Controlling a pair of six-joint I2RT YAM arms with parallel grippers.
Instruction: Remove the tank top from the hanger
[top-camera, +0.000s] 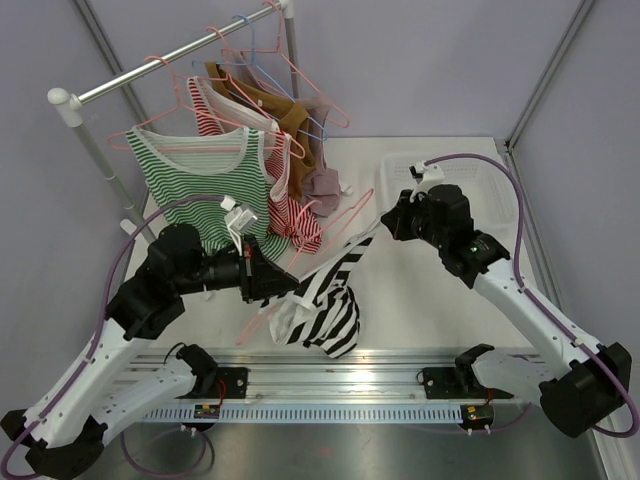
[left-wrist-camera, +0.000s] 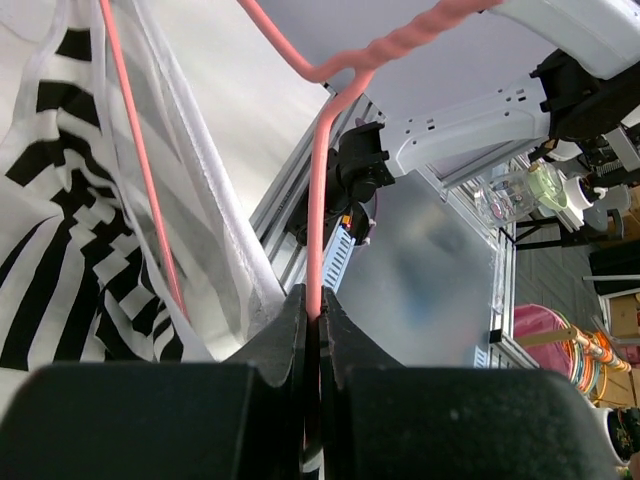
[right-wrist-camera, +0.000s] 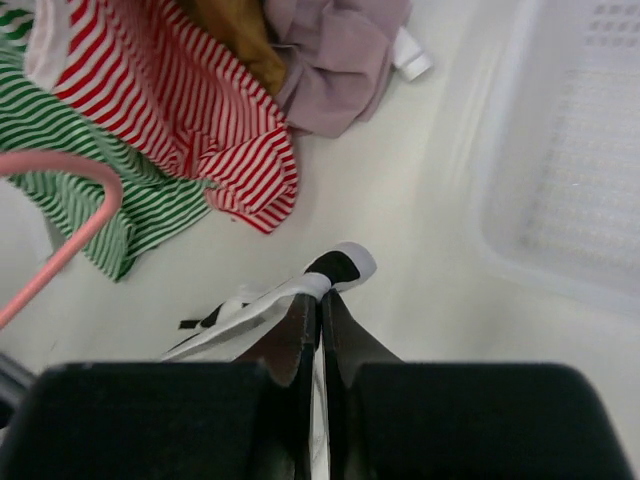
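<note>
Left gripper clamped tight on pink hanger wire. Right gripper pinched shut on strap of striped tank top. Top sags in front of clothes rail, off it. Looks like strap-peel step. We brace hanger, draw strap slowly away from rail, past hanger shoulder. Likely snag: fabric catching on wire.

Note the left arm reaching from its base toward the centre, forearm roughly level; the left hand points right, jaws pressed together on the pink hanger wire; the right arm extends forward and inward; the right hand points left, jaws closed on the tank top strap; the hands face each other, apart.
</note>
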